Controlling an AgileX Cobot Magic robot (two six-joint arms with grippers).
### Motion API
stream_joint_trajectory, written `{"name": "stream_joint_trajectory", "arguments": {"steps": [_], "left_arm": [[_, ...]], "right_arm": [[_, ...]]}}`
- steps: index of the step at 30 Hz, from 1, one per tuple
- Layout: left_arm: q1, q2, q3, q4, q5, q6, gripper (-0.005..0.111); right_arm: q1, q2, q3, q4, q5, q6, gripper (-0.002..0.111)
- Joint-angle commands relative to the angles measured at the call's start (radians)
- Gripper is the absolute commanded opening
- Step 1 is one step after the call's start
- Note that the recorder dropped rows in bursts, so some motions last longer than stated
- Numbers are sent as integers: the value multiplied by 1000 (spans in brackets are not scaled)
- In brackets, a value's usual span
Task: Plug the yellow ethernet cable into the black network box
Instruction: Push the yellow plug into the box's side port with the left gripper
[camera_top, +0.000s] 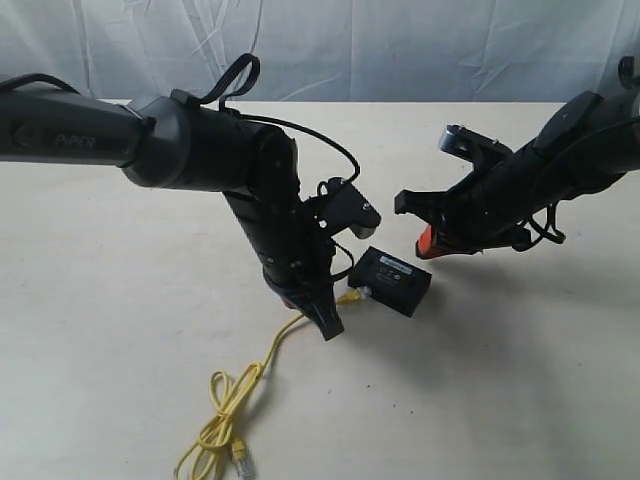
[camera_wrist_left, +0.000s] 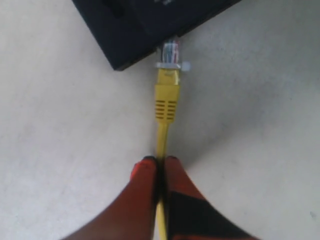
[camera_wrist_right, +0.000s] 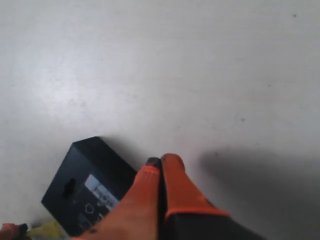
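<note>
Ahead of the left gripper (camera_wrist_left: 159, 161), the black network box (camera_wrist_left: 125, 35) is frame-cropped; the yellow ethernet cable (camera_wrist_left: 166, 95) is not fully seated.

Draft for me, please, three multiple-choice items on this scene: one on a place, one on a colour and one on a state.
1. In the exterior view, where does the loose coil of the yellow ethernet cable lie?
A. on the table, near the lower edge, left of the middle
B. draped over the right arm
C. at the far table edge

2. What colour are the fingers of the right gripper?
A. blue
B. orange-red
C. green

3. What is the state of the left gripper?
A. open and empty
B. shut on nothing
C. shut on the yellow ethernet cable behind its plug

Answers:
1 A: the coil lies low and left, apart from the black network box.
2 B: the right wrist view shows orange-red fingers.
3 C: the left wrist view shows its fingers pinching the cord.
</note>
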Motion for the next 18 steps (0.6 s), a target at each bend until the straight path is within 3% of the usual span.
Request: {"name": "stream_joint_trajectory", "arguments": {"steps": [1,18], "left_arm": [[-4,2,2,-14,-29,-3,0],[-4,2,2,-3,-56,-64,0]], "right_arm": [[25,2,3,10,7,-28,-1],[54,2,3,10,66,-26,-1]]}}
